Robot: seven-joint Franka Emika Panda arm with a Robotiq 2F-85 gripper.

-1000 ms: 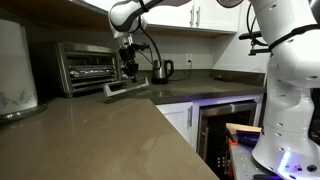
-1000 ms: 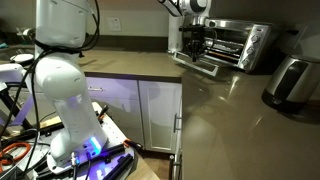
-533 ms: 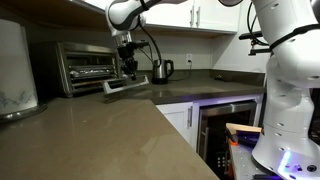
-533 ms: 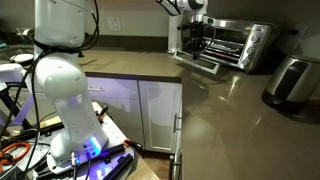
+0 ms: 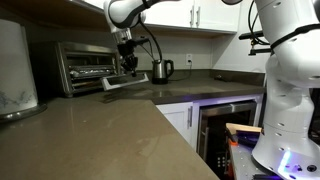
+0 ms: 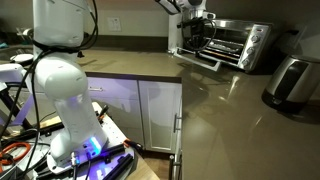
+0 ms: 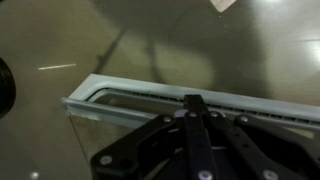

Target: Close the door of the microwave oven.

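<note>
Wrist view looks down on the door (image 7: 128,98): a silver metal frame around dark glass, its long front edge running across the picture. In both exterior views the door (image 5: 124,86) (image 6: 198,62) is open, dropped forward from the microwave oven (image 5: 84,66) (image 6: 238,44) and lying low in front of the dark mouth with its wire racks.

I judge the flap to be stiff and moderately heavy, a rigid panel swinging on 1 hinge line along its bottom edge. It should not bend, but the glass pane deserves care, and smooth metal can let a fingertip slide. The best place to act is the outer edge or bar handle, farthest from the hinge, where a modest upward push turns the flap most easily. Pushing on the frame is safer than pushing on the glass.

The gripper (image 7: 192,101) is clenched, its 2 fingers pressed together with nothing between them. It hangs at the door's front edge (image 5: 128,67) (image 6: 193,31); whether the tips are touching the frame is hard to make out at this size.

Around it lies a brown countertop (image 5: 120,135), with a kettle (image 5: 162,70) standing beside the oven, clear of the door's swing.
</note>
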